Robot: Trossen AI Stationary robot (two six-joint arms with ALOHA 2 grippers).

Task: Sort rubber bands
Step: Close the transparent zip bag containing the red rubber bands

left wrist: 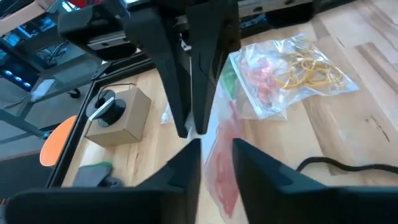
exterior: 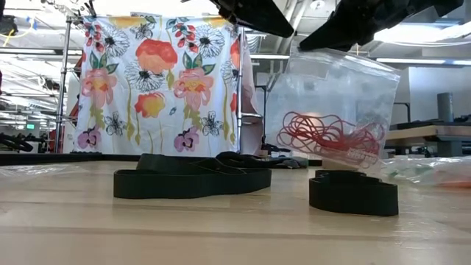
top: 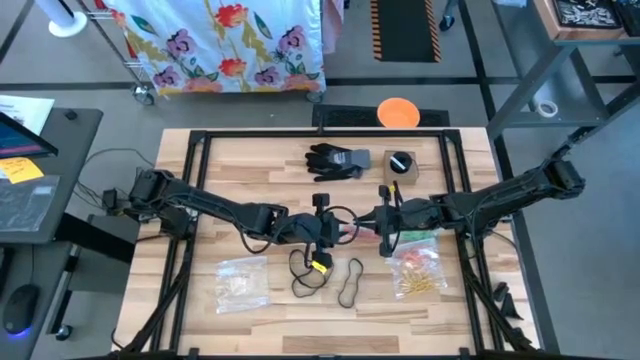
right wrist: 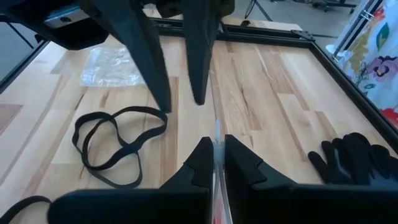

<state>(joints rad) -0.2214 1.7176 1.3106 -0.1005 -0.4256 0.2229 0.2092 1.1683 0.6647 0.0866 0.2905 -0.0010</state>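
A clear plastic bag point(exterior: 335, 96) with red rubber bands point(exterior: 327, 136) inside hangs above the table's middle. My right gripper point(right wrist: 216, 142) is shut on it. My left gripper point(left wrist: 216, 146) faces it from the left, open, its fingers point(right wrist: 163, 93) spread beside the bag's top. Loose black bands point(top: 350, 285) point(exterior: 191, 182) lie flat on the wood below. A bag of pale bands point(top: 243, 283) lies near left. A bag of yellow, red and green bands point(top: 420, 268) lies near right. My left gripper stands open at the bag's top; whether a finger touches the plastic I cannot tell. My right gripper pinches the bag's thin upper edge point(right wrist: 216, 127) between its two fingers, coming from the table's right and slanting a little down. The bag hangs below, lifted clear of the table.
A black glove point(top: 338, 160) and a cardboard box with a black spool point(top: 400, 165) sit at the far middle. An orange disc point(top: 398, 112) lies beyond the far edge. A black frame point(top: 200, 140) borders the tabletop.
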